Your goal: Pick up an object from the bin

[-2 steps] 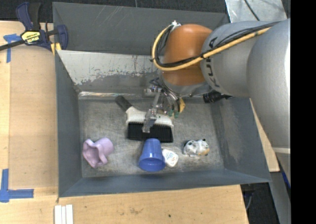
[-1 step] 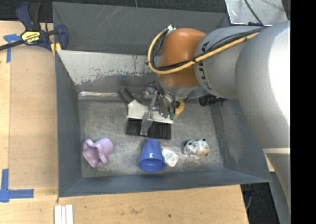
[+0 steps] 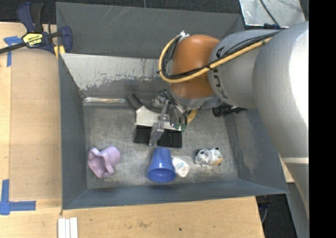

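Note:
My gripper point(image 3: 157, 133) hangs low in the middle of the bin, right over a brush with a cream-white back point(image 3: 144, 115) and black bristles point(image 3: 140, 135). The gripper's metal body hides the middle of the brush. Just in front of it a blue plastic cup point(image 3: 160, 166) lies on its side, mouth towards the front wall. A small white piece point(image 3: 180, 167) rests against the cup's right side.
A lilac soft toy point(image 3: 103, 161) lies at the front left. A white and yellow figure point(image 3: 209, 157) sits at the front right. A dark flat piece point(image 3: 134, 99) and a clear tube point(image 3: 104, 100) lie along the back wall. The arm with its orange cover fills the right.

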You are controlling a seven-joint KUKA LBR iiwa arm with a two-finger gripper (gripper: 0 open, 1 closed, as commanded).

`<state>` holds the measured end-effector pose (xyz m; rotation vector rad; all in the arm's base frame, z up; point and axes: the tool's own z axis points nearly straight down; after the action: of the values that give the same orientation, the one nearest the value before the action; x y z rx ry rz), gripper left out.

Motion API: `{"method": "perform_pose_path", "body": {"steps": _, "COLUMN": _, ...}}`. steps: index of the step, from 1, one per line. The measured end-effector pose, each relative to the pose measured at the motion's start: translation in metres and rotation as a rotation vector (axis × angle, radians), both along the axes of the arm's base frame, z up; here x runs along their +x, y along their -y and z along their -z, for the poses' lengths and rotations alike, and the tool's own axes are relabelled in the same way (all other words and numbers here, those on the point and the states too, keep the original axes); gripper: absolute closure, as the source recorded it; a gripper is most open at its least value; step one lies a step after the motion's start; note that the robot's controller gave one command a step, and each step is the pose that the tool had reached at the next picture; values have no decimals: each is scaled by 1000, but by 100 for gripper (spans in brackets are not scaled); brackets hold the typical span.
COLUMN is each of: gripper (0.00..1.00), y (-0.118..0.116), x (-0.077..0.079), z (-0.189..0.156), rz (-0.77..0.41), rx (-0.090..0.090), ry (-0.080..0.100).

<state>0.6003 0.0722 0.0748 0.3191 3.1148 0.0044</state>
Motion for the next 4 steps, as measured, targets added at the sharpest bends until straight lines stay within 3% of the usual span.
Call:
{"method": "perform_pose_path", "body": {"steps": 1, "gripper": 0, "y": -16, "x": 9, "z": 1, "rz": 58, "rx": -4, "ry": -8}}
{"method": "perform_pose_path", "body": {"steps": 2, "gripper": 100, "y": -10, "x": 2, "z": -2, "rz": 182, "rx": 4, "ry": 9}}
{"method": "perform_pose_path", "body": {"steps": 4, "gripper": 100, "y": -10, "x": 1, "z": -5, "rz": 182, "rx": 3, "ry": 4}}
